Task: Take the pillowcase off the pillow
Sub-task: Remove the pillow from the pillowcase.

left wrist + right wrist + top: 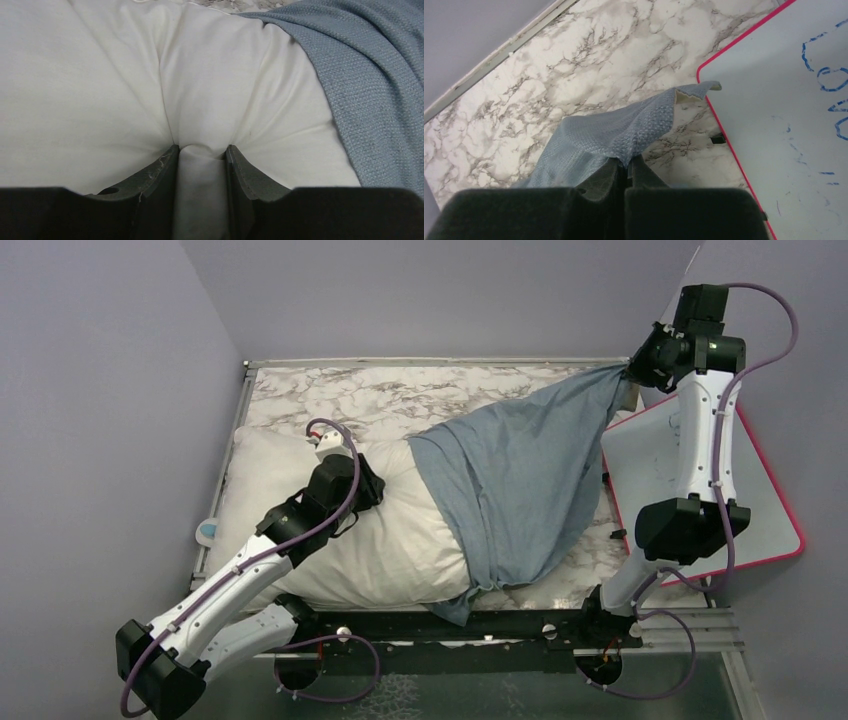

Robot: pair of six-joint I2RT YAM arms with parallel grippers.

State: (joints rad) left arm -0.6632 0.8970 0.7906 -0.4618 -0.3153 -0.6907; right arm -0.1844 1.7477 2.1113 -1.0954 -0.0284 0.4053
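The pillowcase (pixel 510 480) hides the right end of the pillow (pixel 390 550). In the top view the left gripper (pixel 368 483) has its jaws masked by its own wrist. The right arm (pixel 700 440) covers the middle of the whiteboard (pixel 640 460). The board's blue writing (pixel 824 75) is cut off at the right wrist view's edge and is unreadable. A blue-and-white object (pixel 206 531) at the left edge of the tabletop (pixel 330 390) is too small to identify.

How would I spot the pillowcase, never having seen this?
Find the marble table. A plump white pillow lies across it; the pillowcase is the grey-blue woven cloth over its right end, one corner pinched by the right hand. It is the only coloured fabric.
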